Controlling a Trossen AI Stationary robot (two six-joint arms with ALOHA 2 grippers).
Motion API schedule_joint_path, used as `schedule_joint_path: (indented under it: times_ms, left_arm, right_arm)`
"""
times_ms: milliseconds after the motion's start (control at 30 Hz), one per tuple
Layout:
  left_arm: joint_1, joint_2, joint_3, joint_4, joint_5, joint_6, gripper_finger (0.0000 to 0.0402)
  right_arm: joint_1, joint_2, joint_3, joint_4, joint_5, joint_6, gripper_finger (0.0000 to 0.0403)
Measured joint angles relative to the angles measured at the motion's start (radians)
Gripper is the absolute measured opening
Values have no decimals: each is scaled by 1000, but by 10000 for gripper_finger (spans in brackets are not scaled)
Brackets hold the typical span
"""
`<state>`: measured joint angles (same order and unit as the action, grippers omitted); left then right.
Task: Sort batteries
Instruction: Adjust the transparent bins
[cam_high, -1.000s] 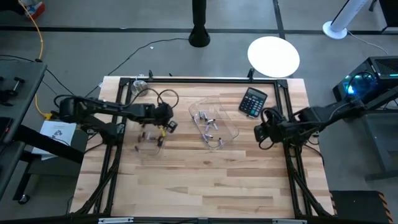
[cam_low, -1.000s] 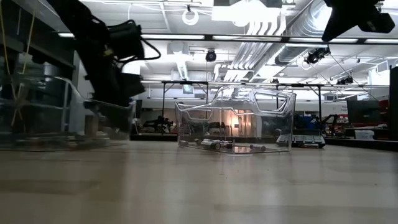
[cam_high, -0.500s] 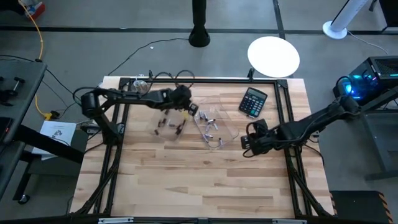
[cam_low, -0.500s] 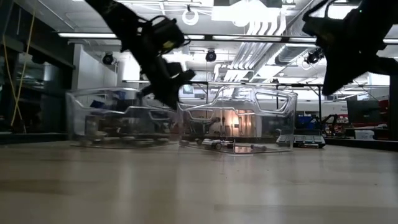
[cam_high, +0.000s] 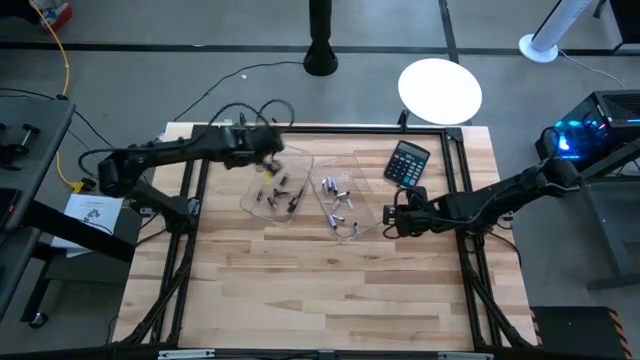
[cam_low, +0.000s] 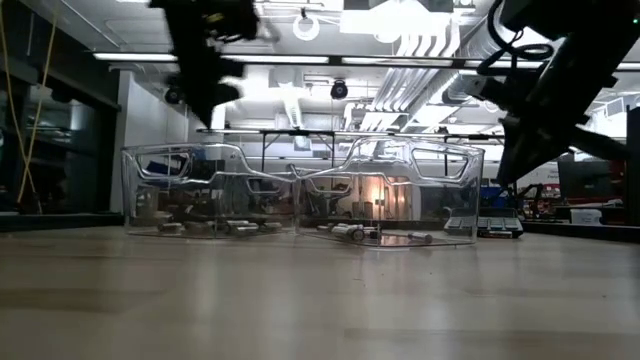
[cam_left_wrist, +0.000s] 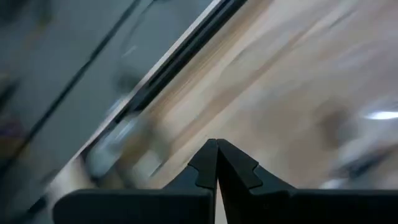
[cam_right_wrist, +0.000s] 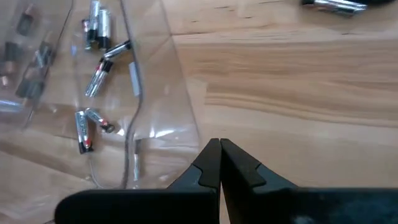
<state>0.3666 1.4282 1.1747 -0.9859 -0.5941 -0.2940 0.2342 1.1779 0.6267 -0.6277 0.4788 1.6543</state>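
The left arm reaches across the back of the light wooden desk (cam_high: 330, 290), its hand (cam_high: 268, 160) pressed together and empty over the far edge of the left clear plastic tray (cam_high: 278, 188), which now sits against the right clear plastic tray (cam_high: 350, 205) rather than apart; small silvery and dark cylindrical batteries (cam_high: 336, 205) lie in both. The right arm stretches low, its hand (cam_high: 392, 218) pressed together, nearer the right tray than before, below the black calculator (cam_high: 407, 164)
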Motion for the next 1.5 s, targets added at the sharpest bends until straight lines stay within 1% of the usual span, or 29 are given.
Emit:
schedule_joint_path:
  times_ms: [33,67,133,233,333,467,567,700,767,900,1067,1233,1367,1500]
  left_arm:
    - [0,-23,-23,-67,-37,-40,0]
    - [2,-48,-48,-118,-53,-73,0]
    - [6,-95,-105,-159,-50,-126,0]
    - [15,-134,-204,-138,41,-152,0]
    - [19,-138,-302,-124,113,-180,0]
    - [10,-129,-424,-39,252,-239,0]
    - [-19,-128,-491,26,323,-294,0]
    - [-82,-133,-528,72,401,-360,0]
    - [-121,-132,-532,74,424,-396,0]
    - [-192,-133,-530,88,437,-455,0]
    - [-243,-134,-532,174,436,-495,0]
    - [-236,-133,-535,277,416,-508,0]
    - [-218,-133,-535,378,435,-513,0]
    - [-213,-133,-534,385,441,-466,0]
  right_arm:
    - [-8,4,-7,30,-4,-15,0]
    - [-15,7,-13,51,-8,-21,0]
    - [-26,14,-25,72,-9,-32,0]
    - [-41,15,-34,95,-17,-41,0]
    - [-53,15,-35,95,-18,-46,0]
    - [-60,16,-35,102,-18,-66,0]
    - [-60,33,-35,146,-30,-96,0]
    - [-57,98,-35,236,-74,-119,0]
    - [-50,145,-35,298,-85,-118,0]
    - [-39,236,-35,454,-97,-119,0]
    - [-35,313,-33,614,-119,-118,0]
    - [-35,322,-33,662,-120,-119,0]
    - [-35,321,-33,670,-121,-119,0]
    - [-24,316,-33,656,-124,-118,0]
